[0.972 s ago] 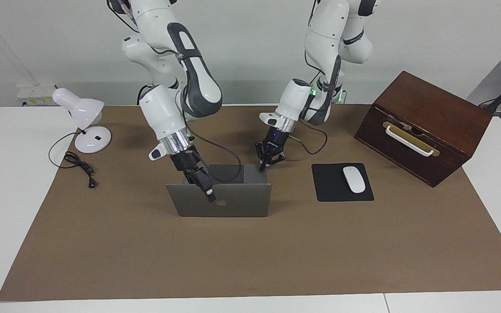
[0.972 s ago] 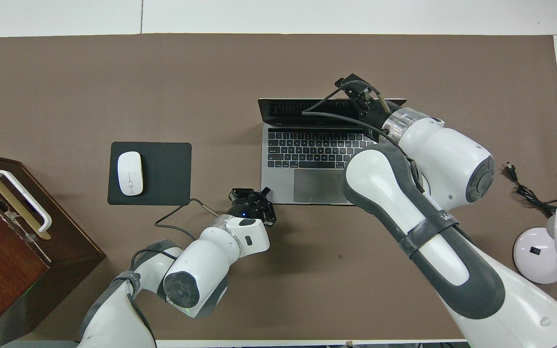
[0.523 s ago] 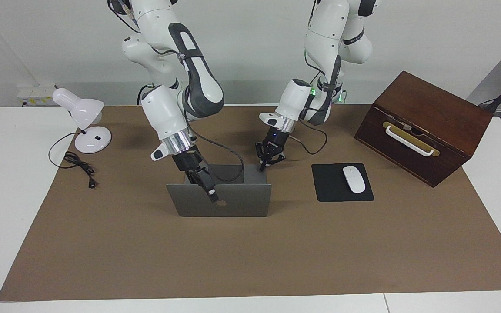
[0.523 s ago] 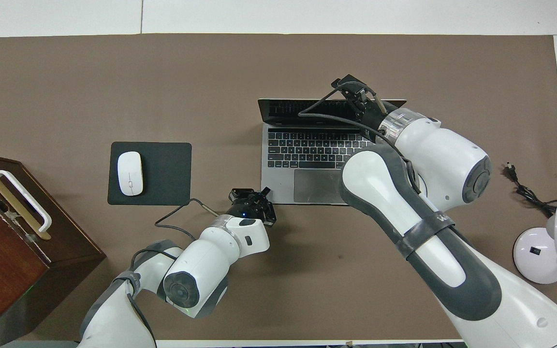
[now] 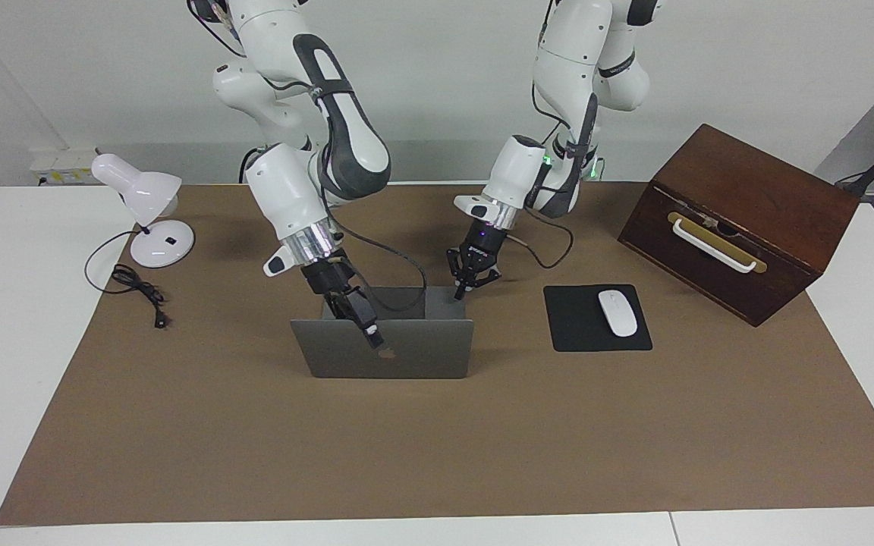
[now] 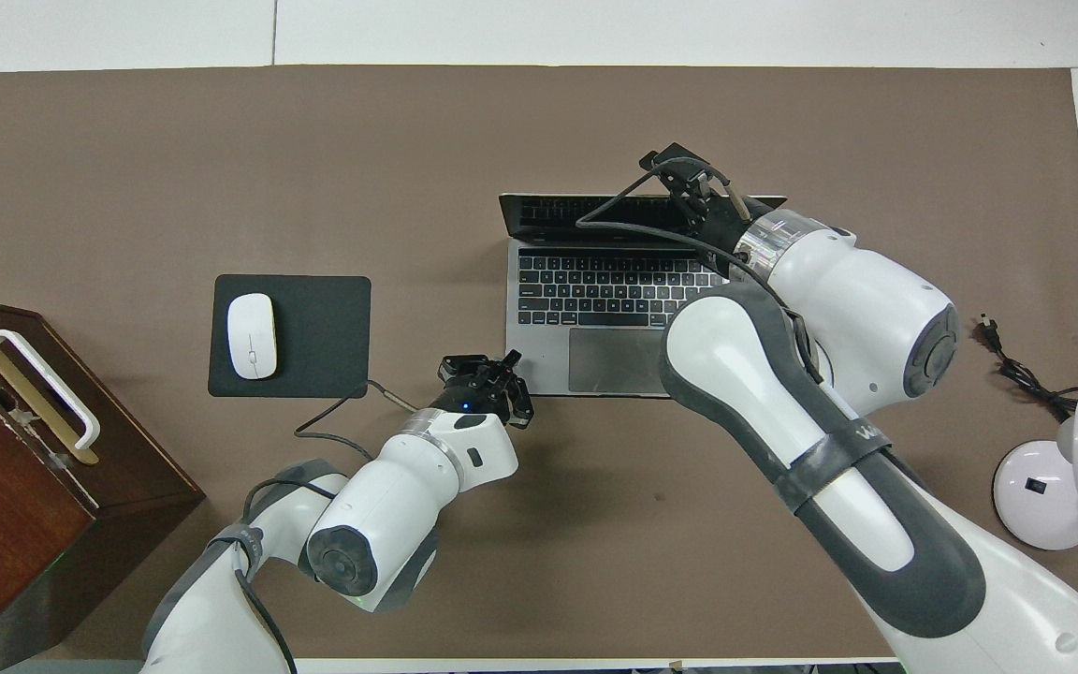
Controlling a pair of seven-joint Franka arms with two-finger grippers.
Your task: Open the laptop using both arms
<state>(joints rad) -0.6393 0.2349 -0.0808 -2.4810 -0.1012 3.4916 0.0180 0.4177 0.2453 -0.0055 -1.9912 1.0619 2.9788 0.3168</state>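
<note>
Silver laptop (image 5: 391,356) x1 open; left pincer (image 5: 458,292) together, right pincer (image 5: 371,334) state unclear; 1 mouse (image 5: 617,312).

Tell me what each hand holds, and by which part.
The left hand is shut on nothing, tips at a base corner of the laptop. The right hand is at the lid's top edge; whether it grips it cannot be told.

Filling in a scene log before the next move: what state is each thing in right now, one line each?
Thin silver-grey metal laptop: open, lid upright.
Left pincer: shut, tips at the laptop base's corner nearest the black mousepad.
Right pincer: at the lid's top edge; grip unclear.
White oval mouse: lying on the black rectangular mousepad.
White desk lamp: cord loose on the table.
Dark wooden box: closed, white handle facing out.
</note>
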